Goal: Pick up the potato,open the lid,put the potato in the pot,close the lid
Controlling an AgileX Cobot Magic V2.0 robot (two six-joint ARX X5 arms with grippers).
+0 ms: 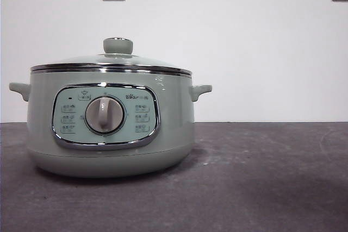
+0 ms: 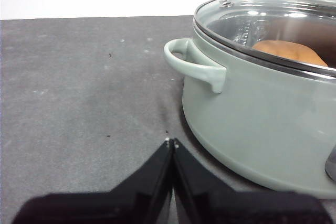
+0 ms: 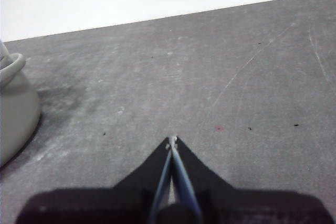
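Lid [image 1: 111, 61] seated on pot [image 1: 174, 118], potato [image 2: 291, 53] inside, both hands — left hand [image 2: 171, 141], right hand [image 3: 171, 140] — pinched together over desk [image 1: 261, 177]; panel logo reads Bear.

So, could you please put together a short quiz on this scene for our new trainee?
1. True or false: the lid sits closed on the pot.
2. Where is the potato? A) on the table beside the pot B) inside the pot, under the glass lid C) held in the left hand
3. Fill in: both the left hand and the right hand are empty, with jaws ____.

Key: 1. True. 2. B; the left wrist view shows it through the glass. 3. Shut; each hand hangs over bare table, the left one near a pot handle.
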